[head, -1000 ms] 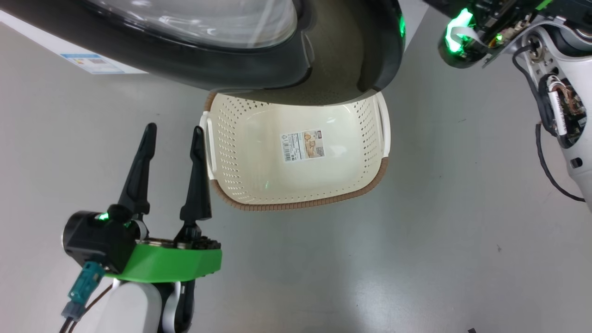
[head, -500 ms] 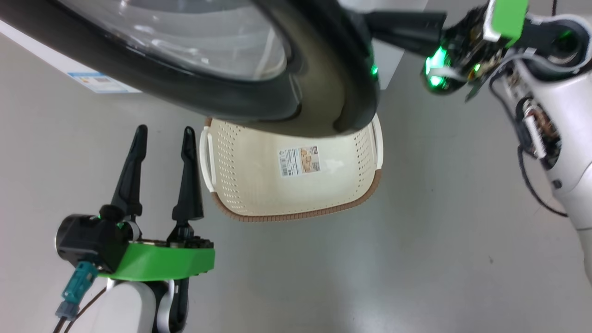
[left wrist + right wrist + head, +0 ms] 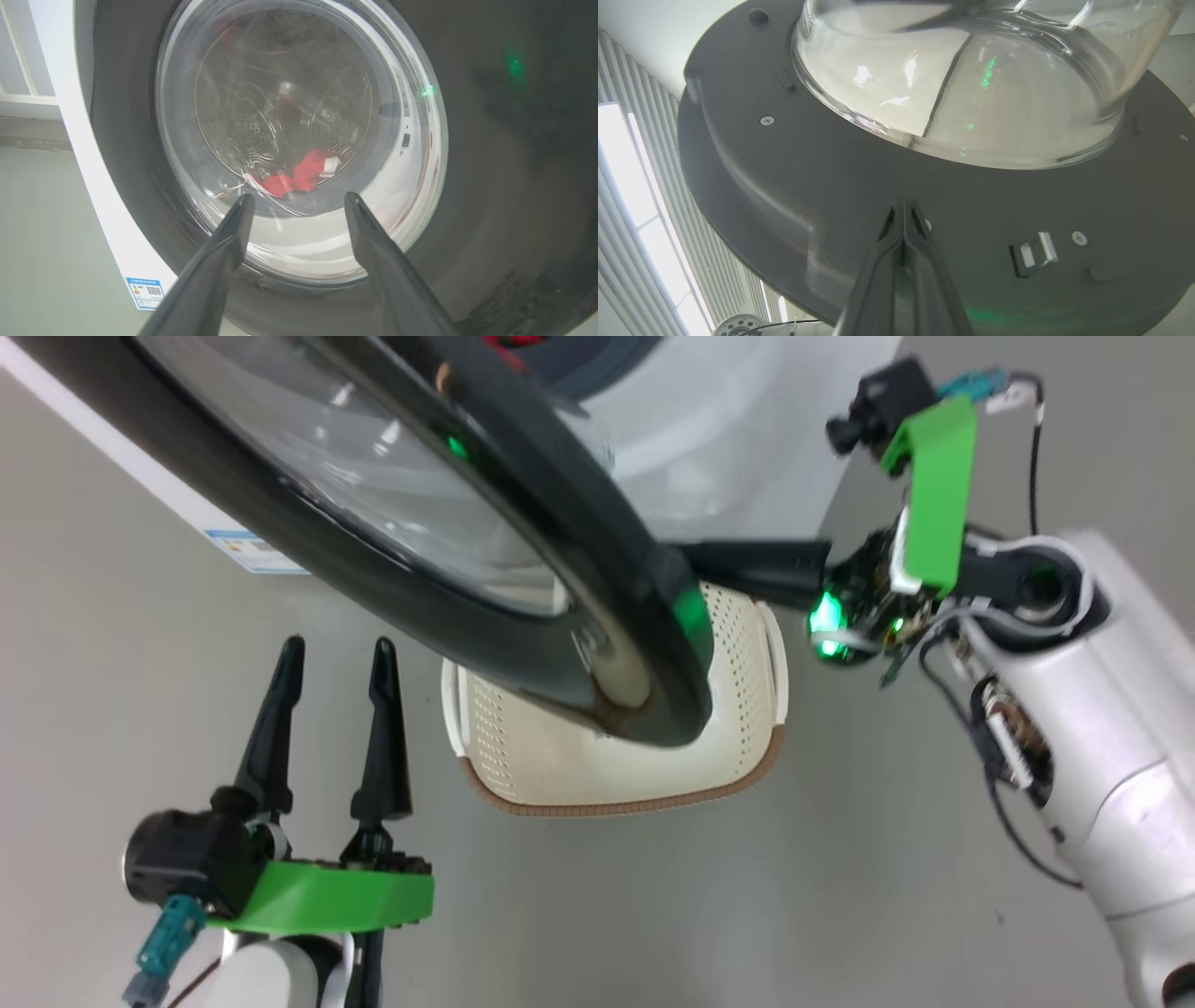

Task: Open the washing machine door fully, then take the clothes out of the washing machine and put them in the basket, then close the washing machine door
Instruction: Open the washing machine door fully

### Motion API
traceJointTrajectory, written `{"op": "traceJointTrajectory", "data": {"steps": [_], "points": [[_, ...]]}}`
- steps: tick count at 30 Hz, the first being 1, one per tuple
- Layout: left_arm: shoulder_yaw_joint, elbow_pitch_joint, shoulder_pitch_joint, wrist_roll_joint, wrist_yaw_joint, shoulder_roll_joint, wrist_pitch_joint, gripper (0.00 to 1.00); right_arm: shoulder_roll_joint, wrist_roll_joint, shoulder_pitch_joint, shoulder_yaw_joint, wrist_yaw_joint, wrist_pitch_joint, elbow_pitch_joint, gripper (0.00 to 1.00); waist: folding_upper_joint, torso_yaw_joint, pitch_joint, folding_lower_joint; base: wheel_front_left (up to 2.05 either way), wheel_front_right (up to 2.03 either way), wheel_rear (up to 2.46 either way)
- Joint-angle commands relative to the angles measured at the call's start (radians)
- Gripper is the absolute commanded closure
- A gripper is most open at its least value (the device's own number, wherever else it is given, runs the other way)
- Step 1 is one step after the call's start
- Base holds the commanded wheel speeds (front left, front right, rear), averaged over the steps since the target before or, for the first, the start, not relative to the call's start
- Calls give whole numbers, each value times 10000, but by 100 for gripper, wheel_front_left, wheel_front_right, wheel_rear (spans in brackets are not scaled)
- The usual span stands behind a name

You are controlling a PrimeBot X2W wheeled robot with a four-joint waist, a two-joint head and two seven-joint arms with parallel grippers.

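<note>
The washing machine door (image 3: 523, 616), black-rimmed with a bulging clear window, stands partly open and hangs over the cream basket (image 3: 747, 747) on the floor. My right gripper (image 3: 695, 560) is shut, its fingertips pressed against the door's dark inner face (image 3: 831, 186) just below the glass bowl (image 3: 971, 93); the right gripper (image 3: 903, 204) has nothing between its fingers. My left gripper (image 3: 336, 649) stands open over the floor, left of the basket. In the left wrist view the left gripper (image 3: 299, 198) faces the door's outside, and the red clothes (image 3: 303, 175) show through the glass in the drum.
The white washing machine (image 3: 747, 448) rises behind the door, with a sticker (image 3: 252, 546) low on its front. A metal latch (image 3: 1034, 252) sits on the door's inner face. Grey floor spreads in front of the basket and to both sides.
The door has swung further out and now covers more of the basket. My right gripper has come behind it, against its inner face. The head view has shifted; the left gripper stays open.
</note>
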Motion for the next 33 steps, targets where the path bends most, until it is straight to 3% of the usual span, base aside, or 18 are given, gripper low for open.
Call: {"op": "traceJointTrajectory", "data": {"steps": [1,12,33], "points": [[336,-191,201,-45,67,181,-76,0,251,-148,424,6,4,-79,-270,100,0,272,-317,0,0,0,0],[446,-3,901,-105,70,181,-76,0,922,-1114,1777,-9,4,-797,-92,100,0,1075,-1427,0,0,0,0],[478,533,1640,151,-268,181,-76,0,1406,-1175,3026,424,4,-1283,-267,100,0,2707,-3047,0,0,0,0]]}}
